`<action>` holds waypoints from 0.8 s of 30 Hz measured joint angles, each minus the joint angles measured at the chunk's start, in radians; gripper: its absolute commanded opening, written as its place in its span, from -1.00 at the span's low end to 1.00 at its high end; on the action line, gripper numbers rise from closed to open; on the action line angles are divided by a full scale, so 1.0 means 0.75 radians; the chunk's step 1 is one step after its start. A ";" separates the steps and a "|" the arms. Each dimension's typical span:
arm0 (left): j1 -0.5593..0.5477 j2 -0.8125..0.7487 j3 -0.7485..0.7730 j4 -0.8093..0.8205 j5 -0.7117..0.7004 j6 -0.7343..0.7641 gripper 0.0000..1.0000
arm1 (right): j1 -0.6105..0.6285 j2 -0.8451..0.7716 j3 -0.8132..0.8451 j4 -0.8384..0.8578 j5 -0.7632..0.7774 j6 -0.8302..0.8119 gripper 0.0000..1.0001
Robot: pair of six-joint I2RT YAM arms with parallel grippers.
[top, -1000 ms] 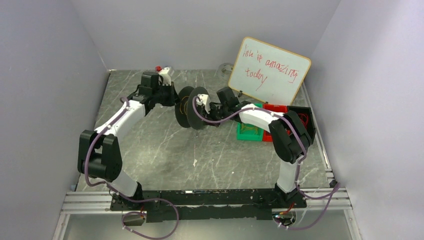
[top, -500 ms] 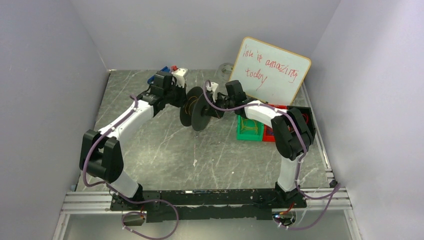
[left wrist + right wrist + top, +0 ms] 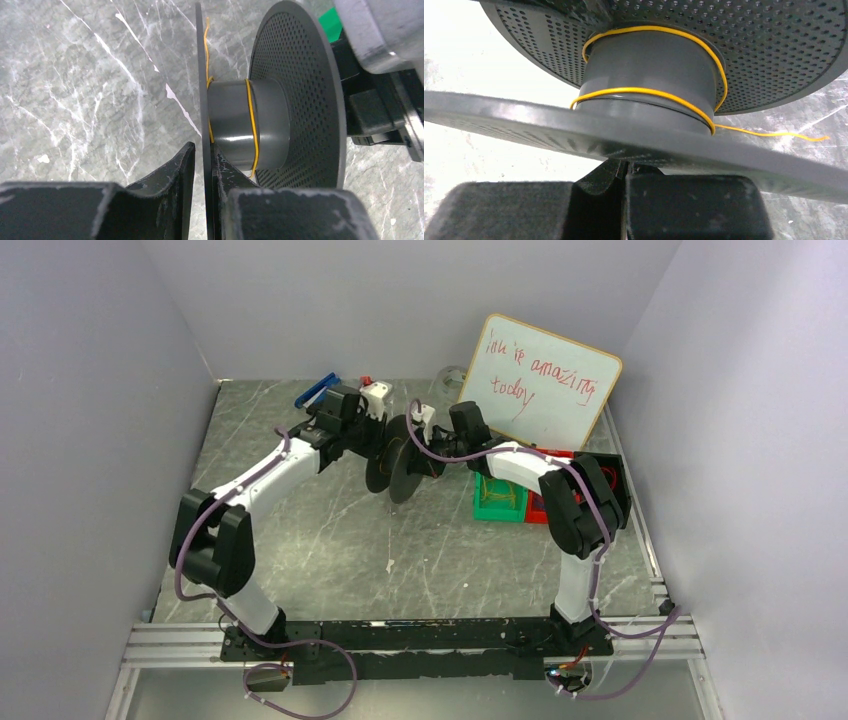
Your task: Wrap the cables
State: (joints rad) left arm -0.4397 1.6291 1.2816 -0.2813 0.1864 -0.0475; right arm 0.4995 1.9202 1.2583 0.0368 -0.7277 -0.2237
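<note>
Status of spool [image 3: 400, 458]: raised off the table [image 3: 330, 550] and carried by my right arm, in my judgement so the hub [image 3: 230, 125] can turn freely and take up wire. My left gripper [image 3: 202, 150] is slightly open around the rim of the left flange [image 3: 202, 60]. My right gripper [image 3: 624, 167] is clamped on the rim of the right flange [image 3: 524, 122], which steadies the spool from the right side only. The cable [image 3: 644, 91] sits wound on the hub, with a loose tail running out to one side.

Count: one spool, two flanges, two yellow turns visible on the hub, one free tail. Further cable lies in the green bin [image 3: 497, 502].
</note>
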 measured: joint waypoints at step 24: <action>-0.014 0.026 0.003 -0.020 -0.097 -0.082 -0.95 | 0.007 -0.068 -0.111 0.005 -0.109 -0.196 -1.00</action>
State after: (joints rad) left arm -0.4503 1.6489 1.2835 -0.2962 0.1139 -0.1093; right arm 0.5049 1.8690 1.1751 0.0406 -0.8093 -0.3706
